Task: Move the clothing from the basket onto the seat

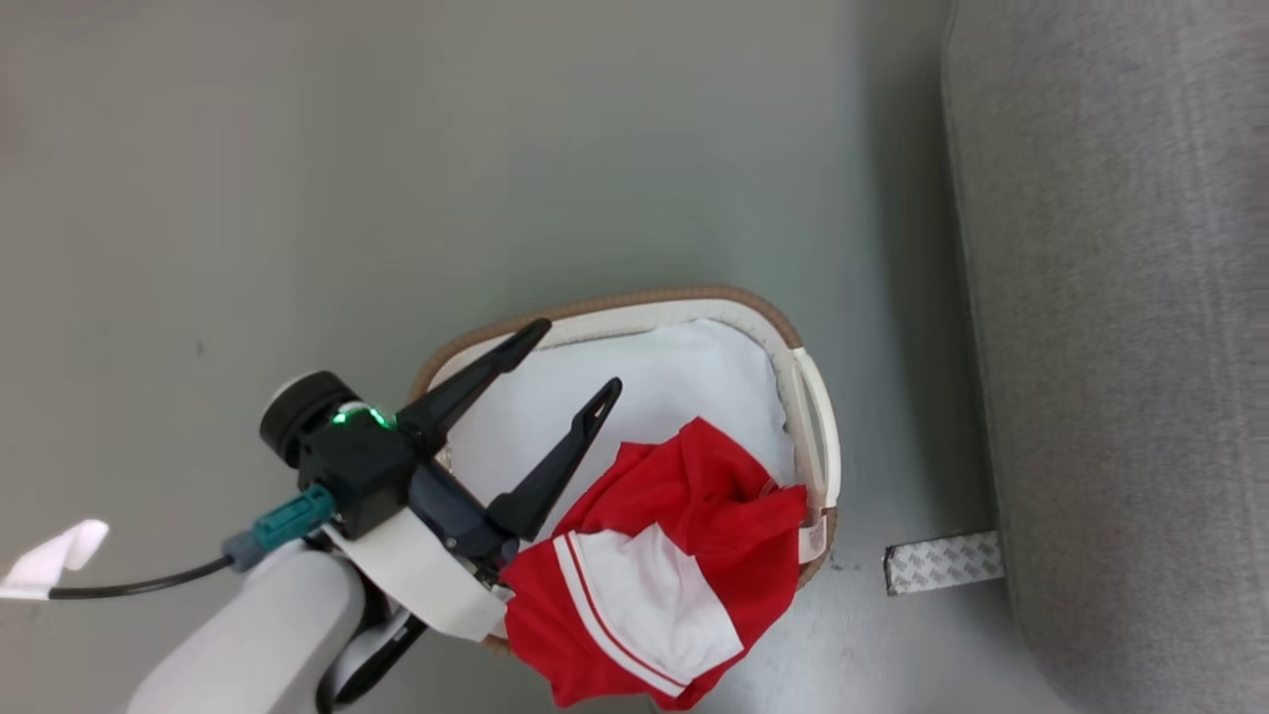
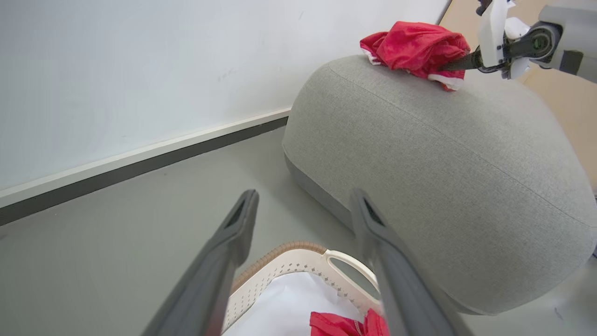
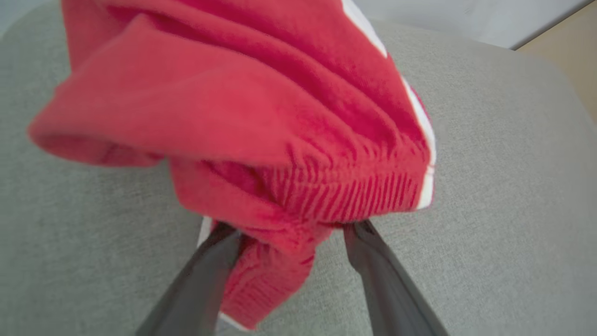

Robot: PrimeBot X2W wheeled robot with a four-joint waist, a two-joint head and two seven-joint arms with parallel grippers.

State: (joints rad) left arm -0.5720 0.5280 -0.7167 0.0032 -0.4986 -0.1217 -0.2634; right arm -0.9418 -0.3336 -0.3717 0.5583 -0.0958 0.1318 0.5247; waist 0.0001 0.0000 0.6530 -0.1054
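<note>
My left gripper (image 1: 578, 355) hangs open over the cream basket (image 1: 634, 302), nothing between its fingers. A red garment with white stripes (image 1: 674, 535) lies in the basket's near right corner and spills over its rim. The grey seat (image 1: 1120, 297) stands to the right of the basket. In the left wrist view a second red garment (image 2: 415, 46) lies bunched on top of the seat (image 2: 443, 163), with my right gripper (image 2: 454, 65) reaching into it. In the right wrist view my right gripper (image 3: 291, 231) has its fingers spread wide, and a fold of that clothing (image 3: 233, 93) sits loosely between them.
White lining (image 1: 634, 397) covers the basket's floor. A silver tape strip (image 1: 942, 563) lies on the grey floor by the seat's base. A white wall with a dark baseboard (image 2: 140, 163) runs behind the seat. A black cable (image 1: 129, 587) trails from my left wrist.
</note>
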